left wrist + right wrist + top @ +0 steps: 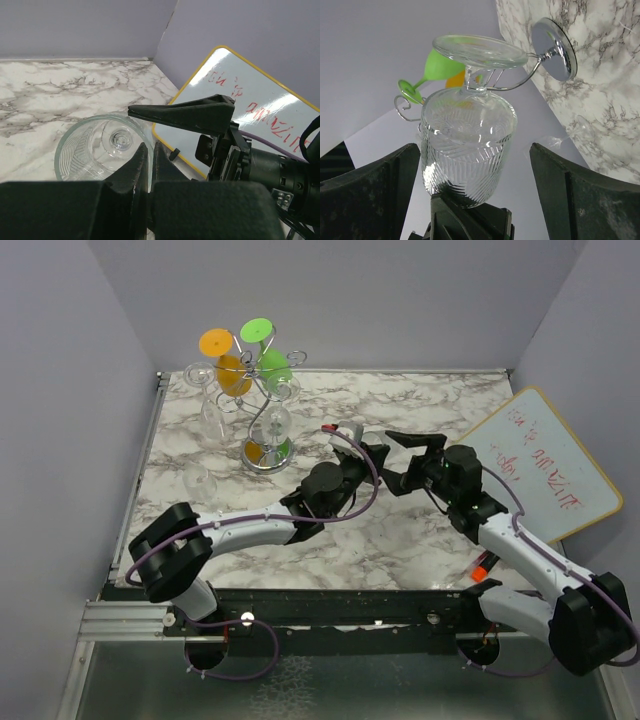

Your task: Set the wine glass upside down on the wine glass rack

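A clear ribbed wine glass (470,135) is pinched by its rim in my left gripper (148,147), which is shut on it. In the left wrist view I look into its bowl (100,145). In the top view the glass (352,432) is held mid-table, right of the wine glass rack (265,410). The rack is a silver wire stand with a shiny round base (557,42). It carries an orange glass (225,360) and a green glass (265,350). My right gripper (400,462) is open, its fingers (380,190) on either side of the glass without touching it.
A whiteboard with red writing (545,460) leans at the right edge and also shows in the left wrist view (250,95). Clear glasses hang at the rack's left and right sides. Another clear glass (200,480) stands on the marble table (420,530).
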